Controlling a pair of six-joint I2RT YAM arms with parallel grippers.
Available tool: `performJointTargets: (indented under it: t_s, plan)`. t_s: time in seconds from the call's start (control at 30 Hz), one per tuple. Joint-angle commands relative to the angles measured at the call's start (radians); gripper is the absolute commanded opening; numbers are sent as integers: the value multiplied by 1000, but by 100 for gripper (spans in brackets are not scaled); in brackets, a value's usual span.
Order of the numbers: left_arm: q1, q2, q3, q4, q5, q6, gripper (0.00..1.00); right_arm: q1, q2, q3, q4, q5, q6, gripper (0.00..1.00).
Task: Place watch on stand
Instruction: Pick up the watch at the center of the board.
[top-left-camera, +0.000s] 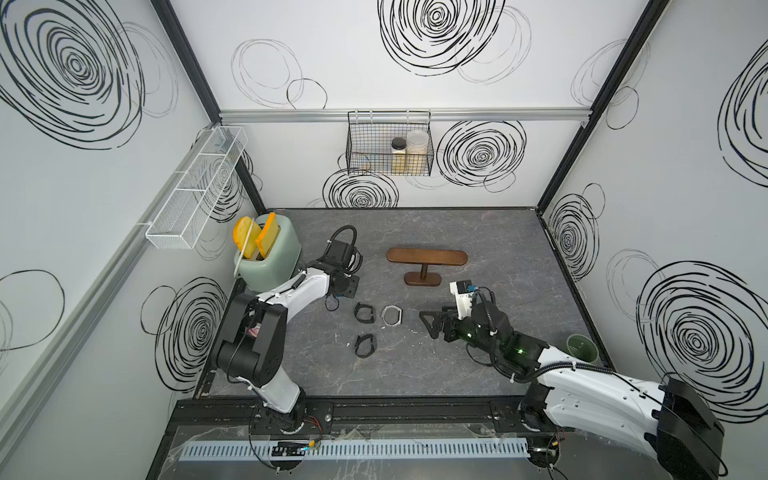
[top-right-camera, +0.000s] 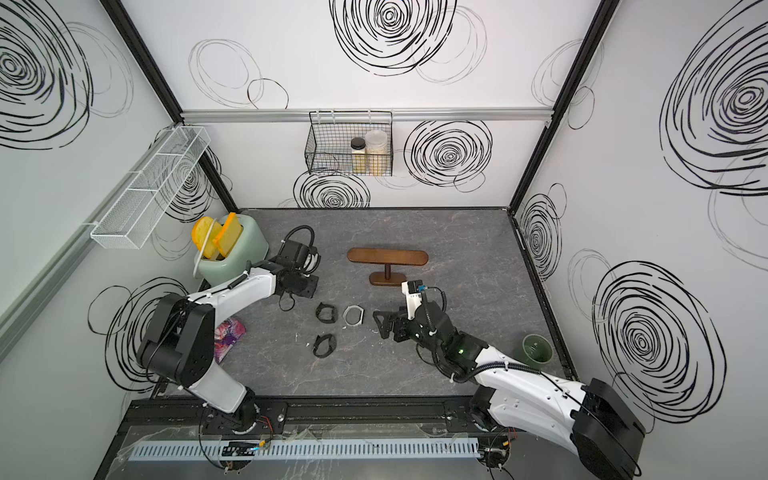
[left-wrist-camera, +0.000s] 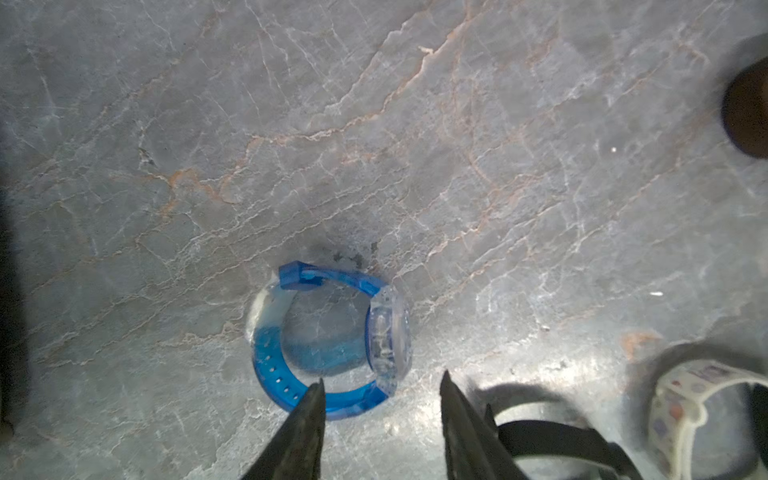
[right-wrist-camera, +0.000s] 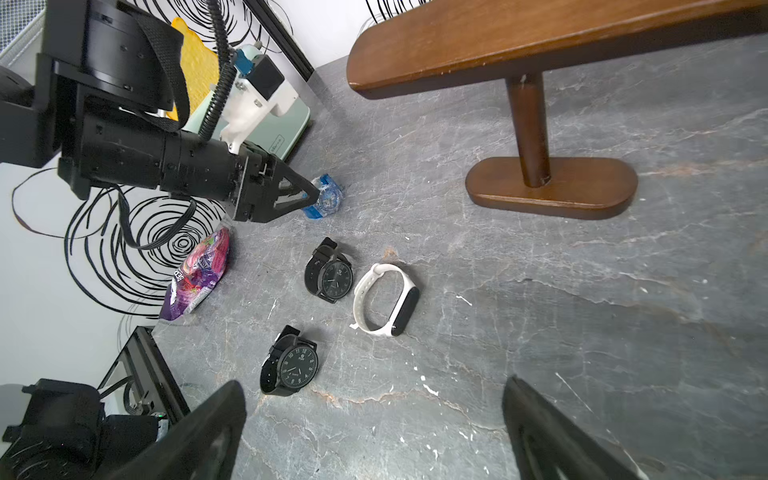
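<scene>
Blue watch (left-wrist-camera: 388, 336) is laid on edge on the counter (left-wrist-camera: 415, 145), part of its strap between the partly parted left pincer (left-wrist-camera: 381, 382) tips. Its dial is turned toward three o'clock, with the stand (top-left-camera: 426, 257) at two.

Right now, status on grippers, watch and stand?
Left gripper open, tips down at blue watch, no grip yet. Right gripper open, empty. Stand bare. Nothing between watch and stand.

Robot lab — swirl-printed enclosure walls (top-left-camera: 374, 62).
</scene>
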Motion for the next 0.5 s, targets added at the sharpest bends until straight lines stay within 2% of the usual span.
performJointTargets:
  t_s: [0.0,0.47]
  plan:
    - [0,16,23,36,17,-6,49,6,-12,-21,26,19,19,98]
    - [7,85,45,69,31,-19,46,6,-21,-40,30,21,28,98]
